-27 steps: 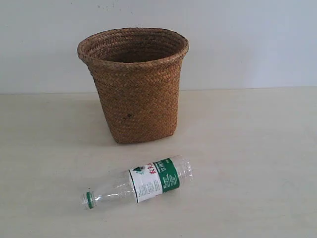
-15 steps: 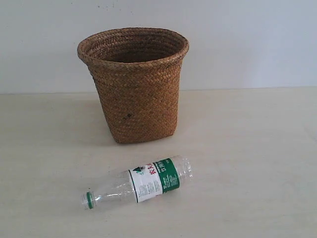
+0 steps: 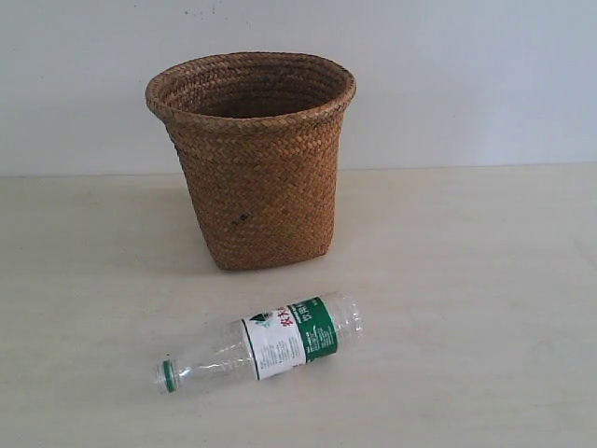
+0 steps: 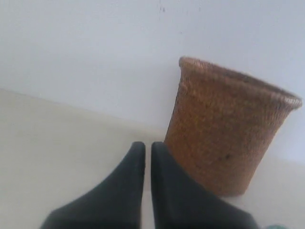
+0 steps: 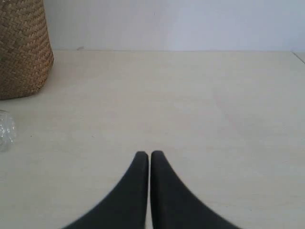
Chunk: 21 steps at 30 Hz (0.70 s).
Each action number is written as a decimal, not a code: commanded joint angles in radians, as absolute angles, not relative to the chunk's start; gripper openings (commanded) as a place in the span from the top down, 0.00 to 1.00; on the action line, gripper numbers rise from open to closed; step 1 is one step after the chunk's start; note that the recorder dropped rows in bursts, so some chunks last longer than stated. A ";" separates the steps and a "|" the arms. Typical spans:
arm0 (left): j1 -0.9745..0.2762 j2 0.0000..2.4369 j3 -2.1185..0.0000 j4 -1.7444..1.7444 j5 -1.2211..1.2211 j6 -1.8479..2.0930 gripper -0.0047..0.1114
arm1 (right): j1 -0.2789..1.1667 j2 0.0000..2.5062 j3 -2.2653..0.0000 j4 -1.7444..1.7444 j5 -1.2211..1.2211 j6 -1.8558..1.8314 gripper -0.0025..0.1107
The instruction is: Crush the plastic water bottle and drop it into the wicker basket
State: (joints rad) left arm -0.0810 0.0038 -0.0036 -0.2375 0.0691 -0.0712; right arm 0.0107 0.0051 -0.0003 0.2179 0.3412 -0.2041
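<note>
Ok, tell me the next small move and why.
Probably open the left gripper and right gripper and bring them toward the plastic water bottle, one at each end. Both are shut and hold nothing. In the exterior view, the bottle lies on its side on the table in front of the wicker basket, uncrushed and untouched.

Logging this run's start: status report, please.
Both shut, empty: left end effector, right end effector. Uncrushed plastic water bottle lying on table in front of wicker basket. Nothing blocking.
</note>
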 commanded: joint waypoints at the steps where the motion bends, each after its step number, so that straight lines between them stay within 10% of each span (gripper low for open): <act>1: -0.078 0.000 0.000 -0.285 -0.081 -0.146 0.92 | 0.004 0.000 0.000 0.215 0.342 -0.204 0.98; 13: -0.080 0.004 -0.021 -0.268 -0.144 -0.296 0.92 | 0.004 0.000 0.000 0.215 0.342 -0.204 0.98; 21: -0.329 0.671 -0.429 0.216 0.105 -0.293 0.92 | 0.004 0.000 0.000 0.215 0.342 -0.204 0.98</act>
